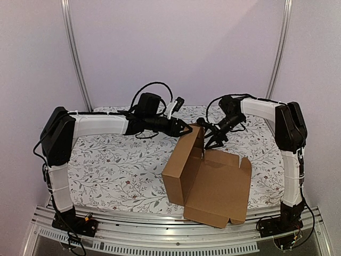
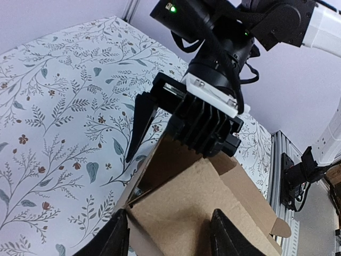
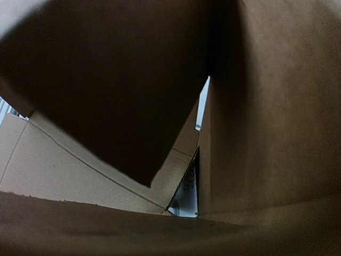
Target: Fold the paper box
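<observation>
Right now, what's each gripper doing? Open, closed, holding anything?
Left gripper: fingers apart astride a raised wall of the paper box; whether it grips cannot be told.
Right gripper: open, fingers spread at the box's top edge.

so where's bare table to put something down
Widest bare patch: the floral table left of the paper box, with the left arm behind it. A narrow strip between box and right arm. Crowded: back centre, where left pincer and right pincer meet the box's raised flap.

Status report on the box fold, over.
Left gripper straddling paper box wall, grip unclear. Right gripper open at far corner. Box half-erected, near panel flat. Nothing blocking.
</observation>
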